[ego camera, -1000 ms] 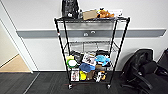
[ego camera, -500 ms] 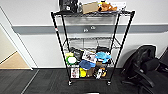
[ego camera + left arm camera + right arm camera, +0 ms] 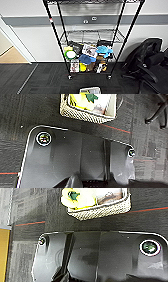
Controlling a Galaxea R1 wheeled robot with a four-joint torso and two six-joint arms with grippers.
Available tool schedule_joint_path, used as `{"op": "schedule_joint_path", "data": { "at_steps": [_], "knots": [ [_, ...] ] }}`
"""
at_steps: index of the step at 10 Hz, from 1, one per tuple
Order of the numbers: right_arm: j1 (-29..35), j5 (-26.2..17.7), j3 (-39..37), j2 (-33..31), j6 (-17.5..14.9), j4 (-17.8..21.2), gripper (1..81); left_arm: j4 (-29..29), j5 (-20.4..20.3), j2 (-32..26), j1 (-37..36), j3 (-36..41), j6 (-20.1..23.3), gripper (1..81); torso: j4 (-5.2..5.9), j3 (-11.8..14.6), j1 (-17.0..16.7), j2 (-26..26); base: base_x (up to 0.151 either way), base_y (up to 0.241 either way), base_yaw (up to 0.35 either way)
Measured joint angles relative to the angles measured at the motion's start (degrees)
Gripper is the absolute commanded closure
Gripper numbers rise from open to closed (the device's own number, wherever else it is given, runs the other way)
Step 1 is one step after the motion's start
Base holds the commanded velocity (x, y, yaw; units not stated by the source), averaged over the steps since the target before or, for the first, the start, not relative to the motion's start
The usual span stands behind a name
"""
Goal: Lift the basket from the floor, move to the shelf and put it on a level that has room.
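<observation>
The basket [image 3: 90, 90] sits on the floor [image 3: 45, 80] at the head view's bottom edge, just in front of the shelf [image 3: 56, 37]. It is a beige woven box holding yellow and green items. The same basket [image 3: 87, 115] lies on the carpet beyond the left wrist's dark plate, and the basket [image 3: 100, 211] lies likewise beyond the right wrist's plate. Neither arm touches it. The level [image 3: 92, 36], the second-highest wire tier, looks bare. The two lower tiers are crowded with blue, white and yellow goods.
A black office chair [image 3: 150, 62] stands right of the rack, and its legs [image 3: 157, 109] are near the basket. A white wall runs behind the rack. At the left is a doorway with a tan floor [image 3: 10, 55]. Thin red lines cross the carpet.
The camera has moved: the rack now looks larger, with its top tier at the picture's top edge, and the basket shows at the bottom edge.
</observation>
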Motion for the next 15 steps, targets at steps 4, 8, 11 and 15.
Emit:
{"op": "schedule_joint_path", "data": {
  "at_steps": [4, 8, 11, 15],
  "knots": [
    [0.57, 0.28, -0.02, -0.13, 0.0, 0.01, 1.0, 0.0, 0.04, 0.59, -0.46, -0.3, 0.0, 1.0, 0.0, -2.84, 3.89, -5.99, 0.0, 0.0, 0.0],
    [1.67, -0.44, -1.76, -0.2, 0.0, 0.01, 1.0, -1.29, 0.55, 1.85, -3.63, -5.14, -0.55, 1.0, 0.0, -2.93, 9.57, -14.91, 0.0, 0.0, 0.0],
    [4.27, -1.44, -2.58, -1.22, 0.0, 0.0, 1.0, -1.54, 0.93, 3.36, -6.19, -7.8, -1.33, 1.0, 0.0, -2.93, 13.33, -20.87, 0.0, 0.0, 0.0],
    [6.14, -4.62, -2.69, -1.52, 0.02, 0.0, 1.0, -1.6, 4.44, 3.8, -7.38, -8.02, -1.35, 1.0, 0.0, -3.01, 18.21, -28.57, 0.0, 0.0, 0.0]
  ]
}}
